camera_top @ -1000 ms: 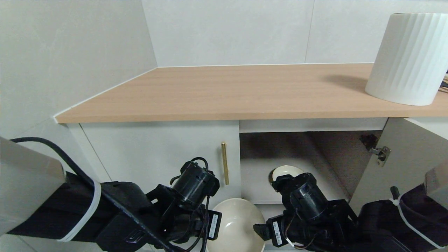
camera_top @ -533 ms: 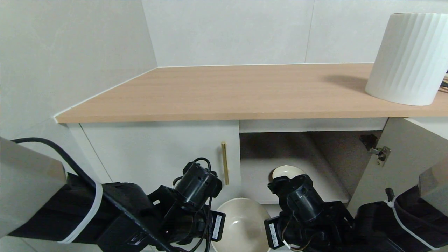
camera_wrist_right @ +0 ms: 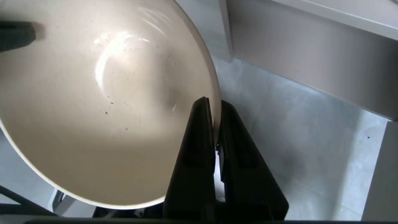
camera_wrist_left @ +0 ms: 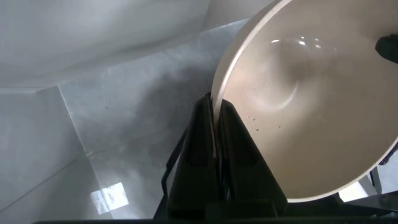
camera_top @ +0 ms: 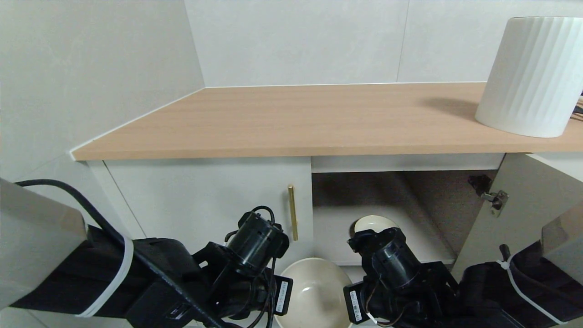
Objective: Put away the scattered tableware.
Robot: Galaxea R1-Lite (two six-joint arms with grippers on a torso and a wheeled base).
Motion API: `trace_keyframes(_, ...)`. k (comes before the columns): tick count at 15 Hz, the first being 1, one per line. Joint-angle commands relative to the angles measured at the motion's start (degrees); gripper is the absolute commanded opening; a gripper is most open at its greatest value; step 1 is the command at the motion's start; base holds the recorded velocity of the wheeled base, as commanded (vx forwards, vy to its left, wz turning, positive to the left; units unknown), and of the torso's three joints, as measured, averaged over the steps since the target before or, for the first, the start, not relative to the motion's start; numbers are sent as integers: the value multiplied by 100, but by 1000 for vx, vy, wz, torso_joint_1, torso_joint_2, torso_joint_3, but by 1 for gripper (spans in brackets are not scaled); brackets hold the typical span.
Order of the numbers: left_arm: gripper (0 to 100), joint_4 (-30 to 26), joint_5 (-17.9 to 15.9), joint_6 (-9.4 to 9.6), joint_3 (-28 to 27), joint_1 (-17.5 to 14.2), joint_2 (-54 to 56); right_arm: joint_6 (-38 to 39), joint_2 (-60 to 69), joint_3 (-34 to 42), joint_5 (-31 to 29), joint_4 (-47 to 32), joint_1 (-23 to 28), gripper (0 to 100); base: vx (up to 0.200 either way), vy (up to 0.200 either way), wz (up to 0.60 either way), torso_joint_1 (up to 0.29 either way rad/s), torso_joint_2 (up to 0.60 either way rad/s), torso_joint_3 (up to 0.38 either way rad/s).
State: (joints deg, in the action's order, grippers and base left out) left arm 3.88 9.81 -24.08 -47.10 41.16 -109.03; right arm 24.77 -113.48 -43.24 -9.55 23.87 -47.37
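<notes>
Left gripper [camera_wrist_left: 214,109] and right gripper [camera_wrist_right: 214,107] pinch opposite rims of the bowl [camera_top: 314,291]. Stiff, glazed and breakable, it probably slips if either slackens.

I see a wooden countertop [camera_top: 291,118] set into a corner of pale walls [camera_top: 91,68]. Beneath it, a white cabinet [camera_top: 200,196] has its right door [camera_top: 528,200] open.

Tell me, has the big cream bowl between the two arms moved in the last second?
Yes. The bowl has slid slightly to the robot's right, farther from the gold door handle.
</notes>
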Motion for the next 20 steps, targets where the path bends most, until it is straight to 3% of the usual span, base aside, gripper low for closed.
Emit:
trace_keyframes(1, 0, -19, 21, -1, 8, 7, 5, 1, -16, 0, -12, -14, 26, 0, 0, 0, 0, 0, 0, 0)
trace_keyframes(3, 0, -19, 21, 43, 17, 7, 5, 1, -42, 0, -12, -14, 26, 0, 0, 0, 0, 0, 0, 0)
trace_keyframes(4, 100, -27, 21, 43, 17, 7, 5, 1, -51, -9, -12, -14, 26, 0, 0, 0, 0, 0, 0, 0)
trace_keyframes(10, 100, -19, 47, 43, 8, 7, -4, -25, -113, 35, -30, -23, 35, 0, 0, 0, 0, 0, 0, 0)
trace_keyframes(14, 100, -19, 65, 43, 8, 7, 31, -403, -359, 44, -803, -163, 483, 0, 0, 0, 0, 0, 0, 0)
trace_keyframes(20, 100, -10, 214, 52, 0, 7, 49, -104, -368, -185, -847, -181, 1415, 0, 0, 0, 0, 0, 0, 0)
